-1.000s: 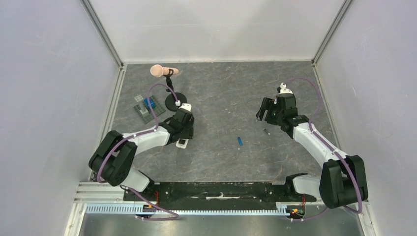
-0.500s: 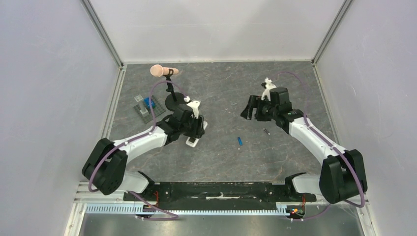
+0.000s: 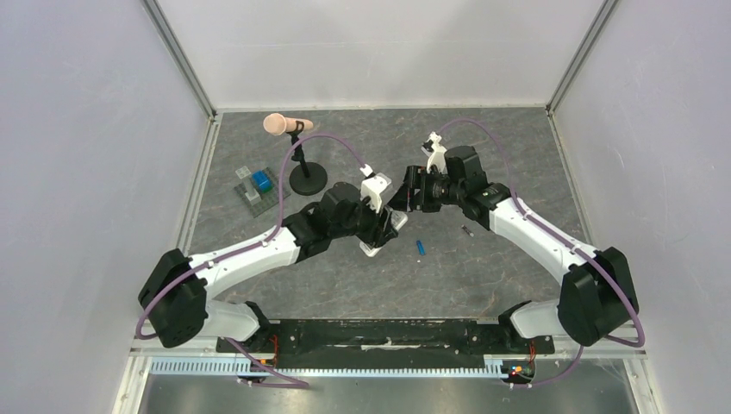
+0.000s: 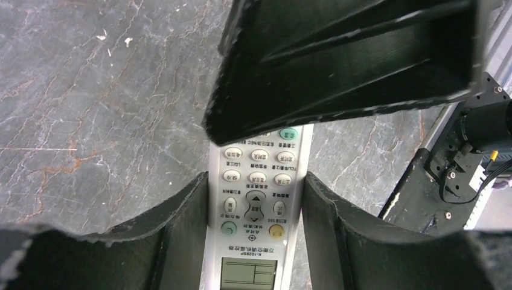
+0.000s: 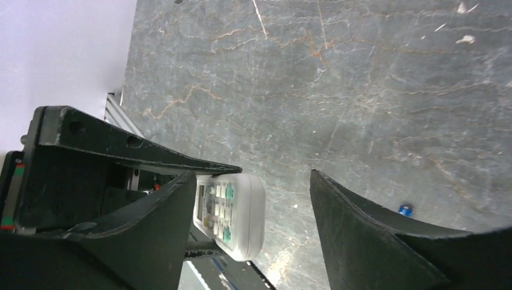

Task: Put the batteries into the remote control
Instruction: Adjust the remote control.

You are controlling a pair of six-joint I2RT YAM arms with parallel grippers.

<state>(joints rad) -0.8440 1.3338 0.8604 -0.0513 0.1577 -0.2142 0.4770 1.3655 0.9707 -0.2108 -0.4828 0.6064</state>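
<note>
The white remote control (image 4: 256, 199) is held off the table, buttons facing the wrist camera, with my left gripper (image 4: 255, 181) shut on its long sides. In the top view the remote control (image 3: 377, 247) sits mid-table in my left gripper (image 3: 384, 228). My right gripper (image 3: 412, 197) is right behind it, open. In the right wrist view the remote control's (image 5: 232, 214) free end lies between the jaws of my right gripper (image 5: 253, 175), close to the left finger, with a wide gap to the right one. The blue battery (image 3: 421, 247) and the grey battery (image 3: 468, 231) lie on the table.
A pink microphone (image 3: 283, 124) on a black stand (image 3: 308, 181) is at the back left. A blue toy brick on a grey plate (image 3: 259, 185) lies beside it. Grey walls close in the table (image 3: 517, 155) on three sides. The blue battery (image 5: 405, 209) shows beyond my right finger.
My left arm has carried the remote control from the left side toward the table's middle. My right arm has swung left to meet it, its jaws now around the remote's end.
</note>
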